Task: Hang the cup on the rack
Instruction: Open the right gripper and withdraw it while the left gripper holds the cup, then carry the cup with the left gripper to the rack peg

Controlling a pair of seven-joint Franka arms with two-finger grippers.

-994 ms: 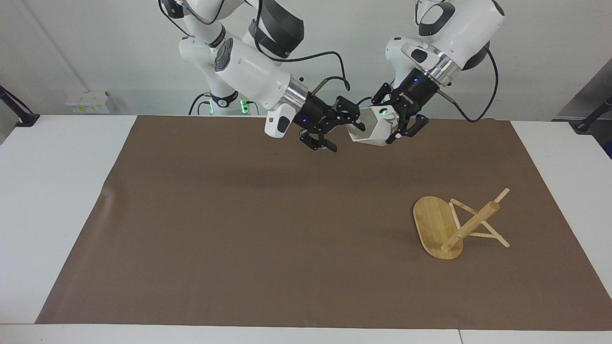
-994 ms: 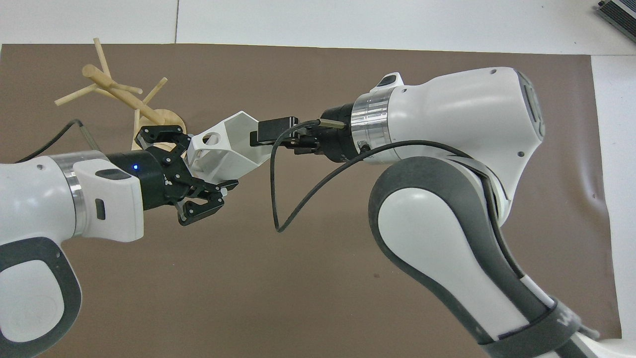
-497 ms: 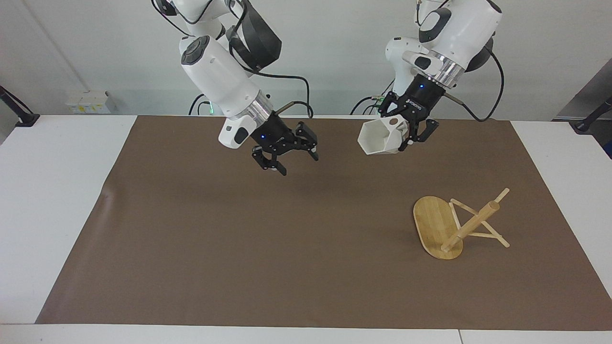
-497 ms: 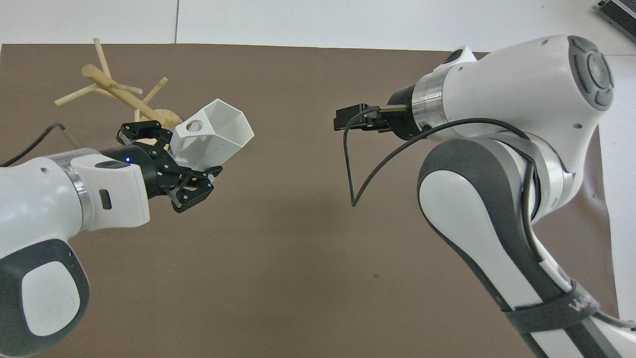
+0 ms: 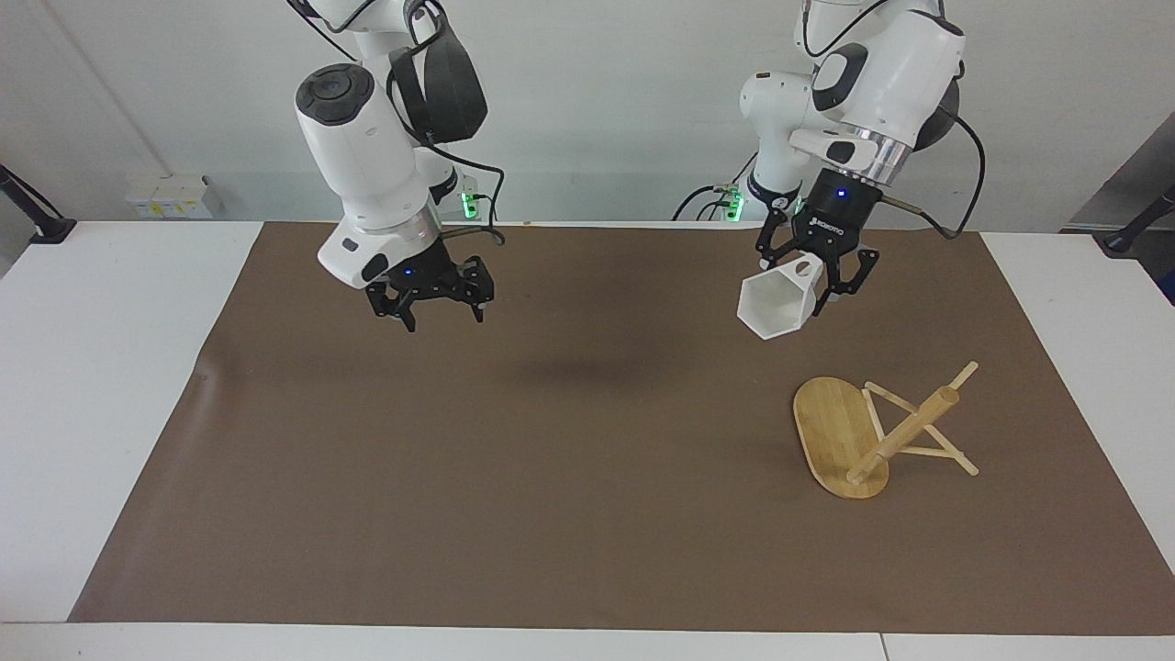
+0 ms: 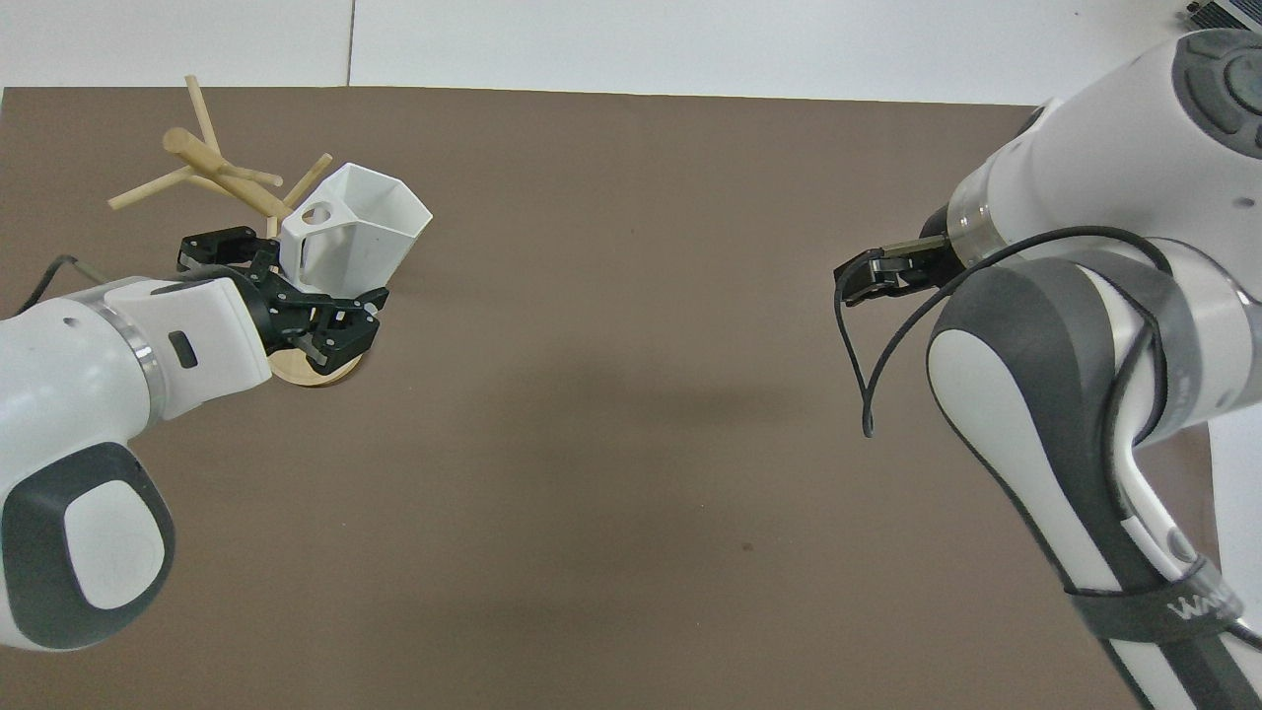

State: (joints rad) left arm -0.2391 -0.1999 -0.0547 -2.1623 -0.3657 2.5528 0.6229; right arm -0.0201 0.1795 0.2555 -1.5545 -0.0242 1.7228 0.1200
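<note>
Left gripper (image 5: 820, 275): raised in the air over the brown mat, toward the left arm's end of the table; its fingers are clamped on the handle side of the cup, and nothing else is touched by it.

Cup (image 5: 778, 300): held by the left gripper and hung just below and beside its fingers, tilted so that the hexagonal mouth is turned up and outward from the claw. The round hole in the blocky handle is seen right at the fingers. In the overhead view the cup (image 6: 355, 229) is seen ahead of the left gripper (image 6: 288, 296), and part of the rack is covered by it; in the facing view a clear gap is shown between cup and rack, so no contact is made.

Rack (image 5: 872, 431): set on the mat, below the left gripper and apart from it. It is upright: the oval base is laid flat on the mat and the thick post rises from it, with thin pegs spread toward the table's end. In the overhead view the rack (image 6: 212, 168) is partly hidden by the claw and the cup.

Right gripper (image 5: 430, 298): held in the air over the mat toward the right arm's end, well apart from the left gripper, the cup and the rack. Its fingers are spread wide and nothing is held between them.

Mat (image 5: 514, 477): brown, laid flat under both claws.
</note>
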